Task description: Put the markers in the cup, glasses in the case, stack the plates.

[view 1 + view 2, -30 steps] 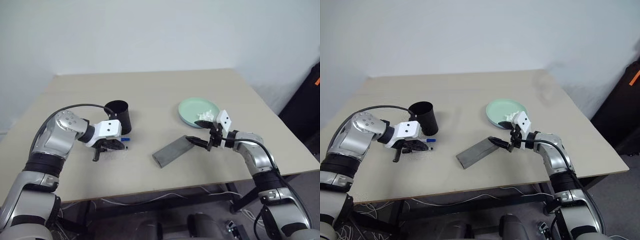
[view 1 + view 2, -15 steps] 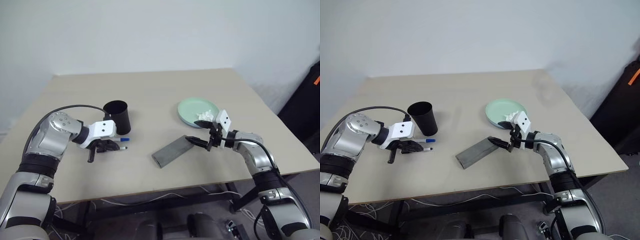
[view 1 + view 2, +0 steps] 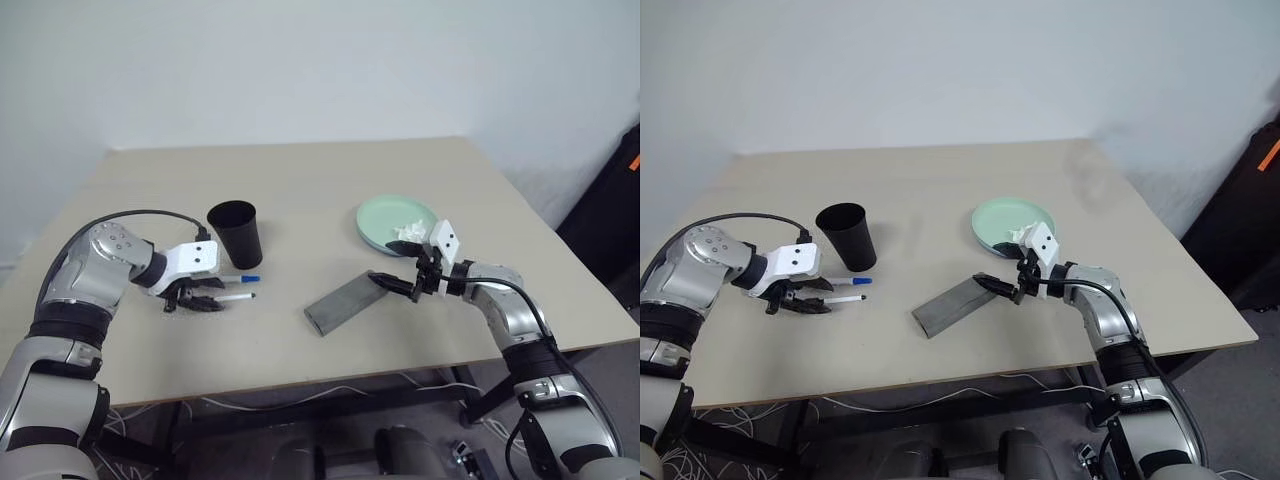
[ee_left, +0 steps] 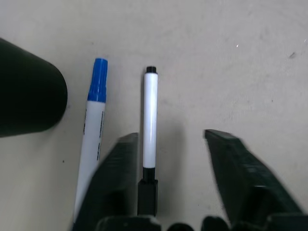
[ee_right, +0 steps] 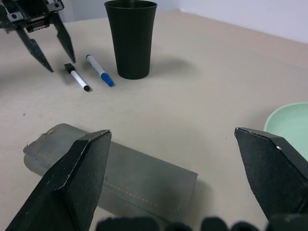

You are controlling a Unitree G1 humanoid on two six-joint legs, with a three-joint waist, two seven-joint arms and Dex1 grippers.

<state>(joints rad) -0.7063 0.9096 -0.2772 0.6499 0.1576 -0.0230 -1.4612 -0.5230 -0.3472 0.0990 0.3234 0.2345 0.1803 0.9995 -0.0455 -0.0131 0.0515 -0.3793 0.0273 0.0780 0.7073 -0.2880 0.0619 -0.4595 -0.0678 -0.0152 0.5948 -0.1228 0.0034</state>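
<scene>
The two markers (image 3: 237,279) lie flat on the tabletop (image 3: 300,180), side by side and nearly parallel, just in front of the cup (image 3: 236,231) toward the near edge. Their long axes run roughly along that near edge. The one closer to the cup carries a blue cap (image 4: 98,80), which points toward the tabletop's right side. The other marker (image 4: 150,117) has a white barrel with small black ends; one black end lies between the left claw's fingers.

The left claw (image 3: 192,297) hovers over the left ends of the markers, pointing steeply down, its two black fingers (image 4: 240,173) spread apart and holding nothing. In the left wrist view the white marker runs lengthwise in the gap between them, closer to one finger.

The cup stands upright, mouth up, on the left half of the tabletop, well back from the near edge.

The grey case (image 3: 345,303) lies closed and flat near the middle of the near edge, its long axis slanting from near-left to far-right. The right claw (image 3: 404,285) sits at the case's far-right end, fingers wide apart and gripping nothing.

The mint green plate (image 3: 390,218) rests toward the right side, with something white on it that I cannot identify. A blue rim peeks from under it.
</scene>
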